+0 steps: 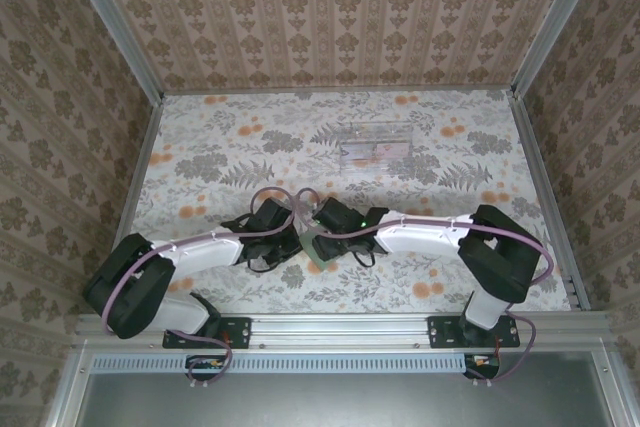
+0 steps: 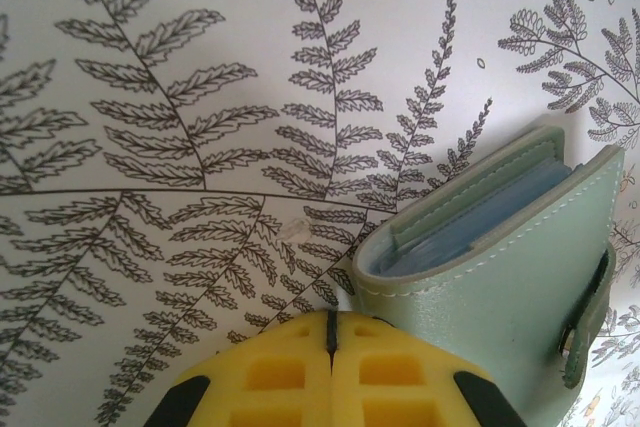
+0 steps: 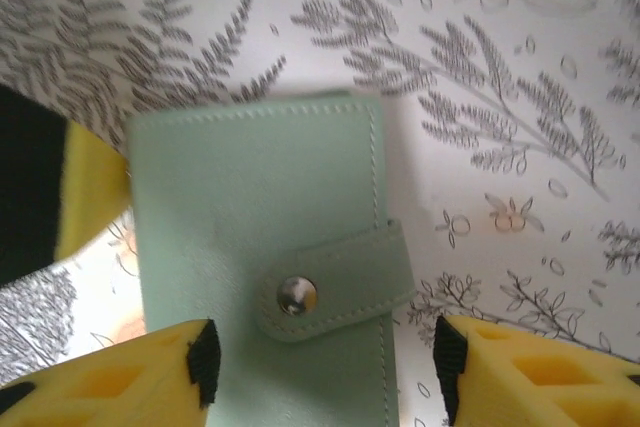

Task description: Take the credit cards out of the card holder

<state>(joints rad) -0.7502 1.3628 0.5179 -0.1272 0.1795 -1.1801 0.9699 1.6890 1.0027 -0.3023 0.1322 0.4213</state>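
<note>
Right wrist view: the soft green card holder (image 3: 260, 237) is flanked, for grabbing, by the right gripper (image 3: 325, 359), jaws half-open and empty, and likely steadied by the shut left gripper (image 2: 330, 325).

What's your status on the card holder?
Left tool shut, beside card holder. Right tool open, straddling it. Snap strap fastened, keeping holder closed.

Your floral worktop (image 1: 200, 137) carries a clear tray (image 1: 378, 142) near its far edge and a green card holder (image 1: 319, 245) between the two grippers.
</note>
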